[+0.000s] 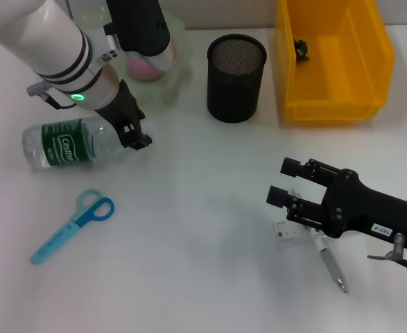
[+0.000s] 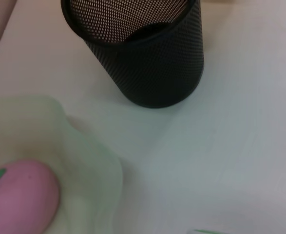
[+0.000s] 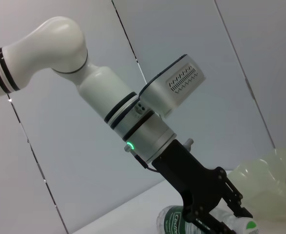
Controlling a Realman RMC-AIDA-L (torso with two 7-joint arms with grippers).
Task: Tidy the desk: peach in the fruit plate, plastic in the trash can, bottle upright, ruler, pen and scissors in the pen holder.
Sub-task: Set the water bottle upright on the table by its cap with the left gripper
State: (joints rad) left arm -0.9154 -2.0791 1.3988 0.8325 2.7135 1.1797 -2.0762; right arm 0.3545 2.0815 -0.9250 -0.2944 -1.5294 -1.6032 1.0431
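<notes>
A clear water bottle (image 1: pixel 64 144) with a green label lies on its side at the left. My left gripper (image 1: pixel 132 132) is shut on its neck; the right wrist view shows this gripper (image 3: pixel 216 214) on the bottle (image 3: pixel 174 220). A pink peach (image 1: pixel 142 67) sits in the pale green fruit plate (image 1: pixel 177 52). The black mesh pen holder (image 1: pixel 236 68) stands at the back middle. Blue scissors (image 1: pixel 71 226) lie at the front left. My right gripper (image 1: pixel 283 182) is open at the front right, above a pen (image 1: pixel 332 265) and a clear ruler end with a white label (image 1: pixel 286 233).
A yellow bin (image 1: pixel 331 104) stands at the back right with a small dark object (image 1: pixel 300 48) inside. The left wrist view shows the pen holder (image 2: pixel 147 53), the plate (image 2: pixel 91 170) and the peach (image 2: pixel 21 195) close by.
</notes>
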